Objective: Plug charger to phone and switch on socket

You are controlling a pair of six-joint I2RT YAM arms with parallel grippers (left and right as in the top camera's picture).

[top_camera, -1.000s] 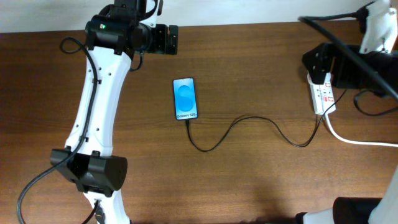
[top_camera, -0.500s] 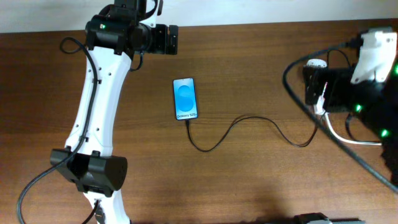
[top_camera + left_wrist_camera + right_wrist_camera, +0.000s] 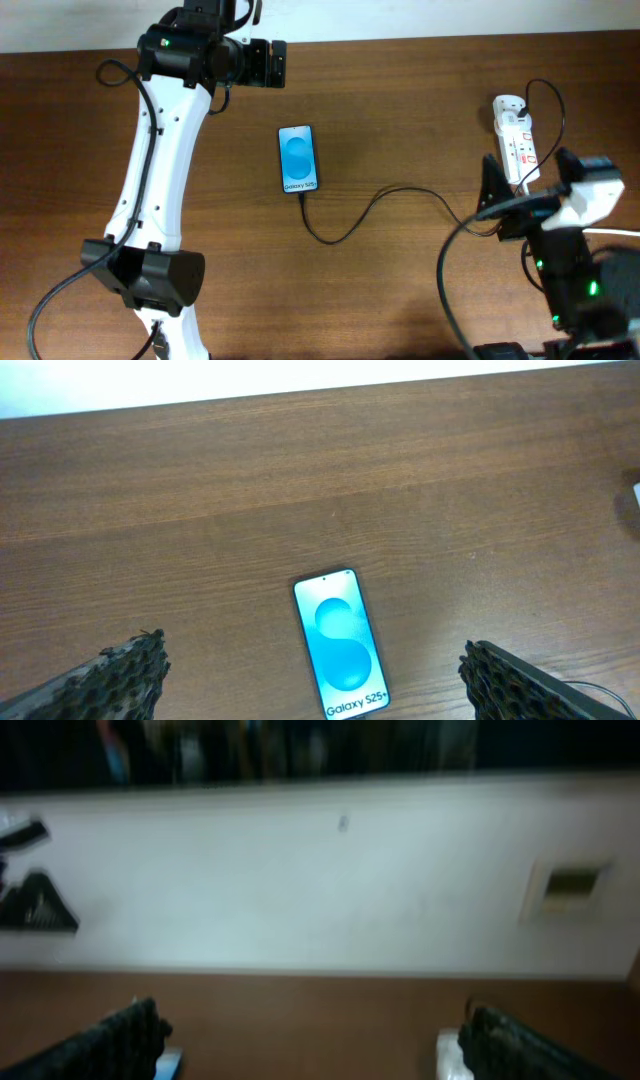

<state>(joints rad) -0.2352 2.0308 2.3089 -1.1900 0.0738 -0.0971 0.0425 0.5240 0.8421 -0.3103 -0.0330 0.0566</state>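
Observation:
The phone [image 3: 298,158] lies flat mid-table, its blue screen lit; it also shows in the left wrist view [image 3: 340,657]. The charger [image 3: 400,190], a thin black cable, runs from the phone's lower edge in a wavy line to the white socket [image 3: 517,138] at the right. Its tip sits at the phone's bottom edge. My left gripper [image 3: 272,62] is open, high above the table behind the phone [image 3: 312,655]. My right gripper [image 3: 490,195] is open and empty, in front of the socket and apart from it [image 3: 320,1030].
The thick white cord [image 3: 615,232] leaves the socket toward the right edge. My right arm's wrist and forearm reach into the front right corner. The right wrist view is blurred and shows a pale wall [image 3: 320,870] beyond the table's far edge.
My right arm has pulled back from the socket toward the table's front, uncovering the socket. The left arm, phone and charger have not moved.

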